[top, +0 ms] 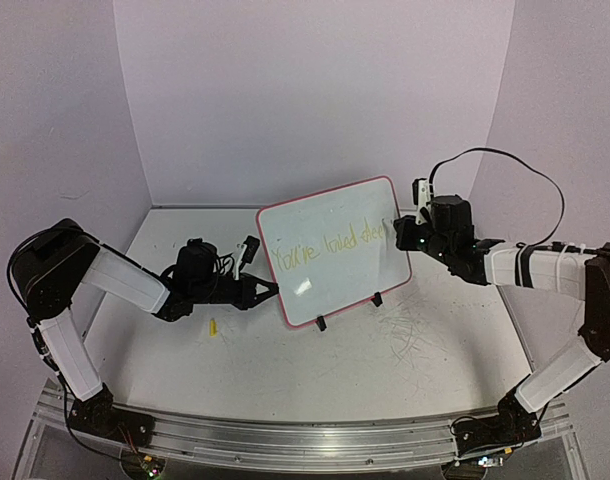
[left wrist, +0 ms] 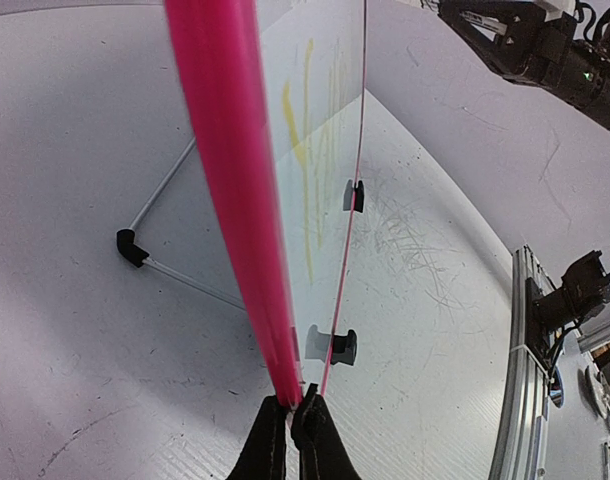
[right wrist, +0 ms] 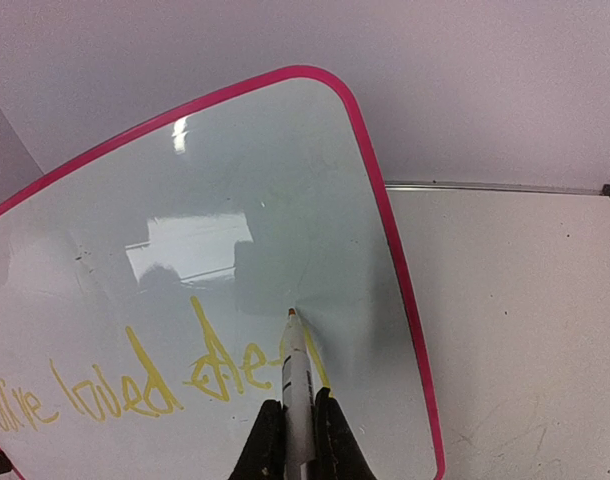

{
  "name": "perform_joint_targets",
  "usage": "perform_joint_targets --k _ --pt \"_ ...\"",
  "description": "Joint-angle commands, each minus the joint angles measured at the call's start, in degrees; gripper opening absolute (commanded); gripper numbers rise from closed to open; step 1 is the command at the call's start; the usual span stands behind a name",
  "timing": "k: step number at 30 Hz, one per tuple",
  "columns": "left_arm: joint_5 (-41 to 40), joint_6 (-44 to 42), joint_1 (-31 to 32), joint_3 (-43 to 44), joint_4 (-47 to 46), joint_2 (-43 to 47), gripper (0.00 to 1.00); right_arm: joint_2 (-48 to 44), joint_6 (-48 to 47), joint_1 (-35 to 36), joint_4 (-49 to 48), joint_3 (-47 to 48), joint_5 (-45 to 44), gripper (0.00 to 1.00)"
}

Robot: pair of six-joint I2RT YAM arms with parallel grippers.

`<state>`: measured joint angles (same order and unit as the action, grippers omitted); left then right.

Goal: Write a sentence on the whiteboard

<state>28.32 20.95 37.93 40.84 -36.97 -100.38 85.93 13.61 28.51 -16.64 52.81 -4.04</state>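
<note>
A small rectangular glossy whiteboard [top: 333, 250] with rounded corners and a thin pink-red rim stands near the middle of the pale grey table [top: 285, 370]. It leans back on its grey wire stand [left wrist: 132, 248], between the two arms. The left gripper [top: 270, 292] reaches in from the left and is clenched on the board's lower left edge; in the left wrist view its dark fingers [left wrist: 270, 445] are pinched together on the pink rim, with the board seen almost edge-on. The right gripper [right wrist: 295, 420] comes from the right and is closed around a slim white marker pen [right wrist: 293, 370], which points up and away between the jaws. The pen's orange tip lies against the board's surface, just above the last yellow strokes near the right rim. The sentence [right wrist: 135, 385] is a single line of thin pale-yellow handwriting across the middle of the board, reading roughly "You're loved dee", and its final letters are partly hidden behind the pen. A small yellow object [top: 213, 326] lies on the table in front of the left gripper, apart from the board. Faint grey scratch marks [top: 415, 335] cover the table surface to the right of the stand.
</note>
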Motion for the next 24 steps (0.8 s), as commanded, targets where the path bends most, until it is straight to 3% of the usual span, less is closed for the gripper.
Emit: perform_joint_targets --k 1,24 --pt "-1.52 -1.58 -0.31 0.05 6.26 -0.22 0.0 0.52 0.03 -0.27 -0.67 0.21 -0.87 0.0" --pt "-1.85 -1.88 -0.23 0.12 6.78 -0.02 0.0 3.5 -0.16 -0.28 -1.12 0.69 -4.07 0.0"
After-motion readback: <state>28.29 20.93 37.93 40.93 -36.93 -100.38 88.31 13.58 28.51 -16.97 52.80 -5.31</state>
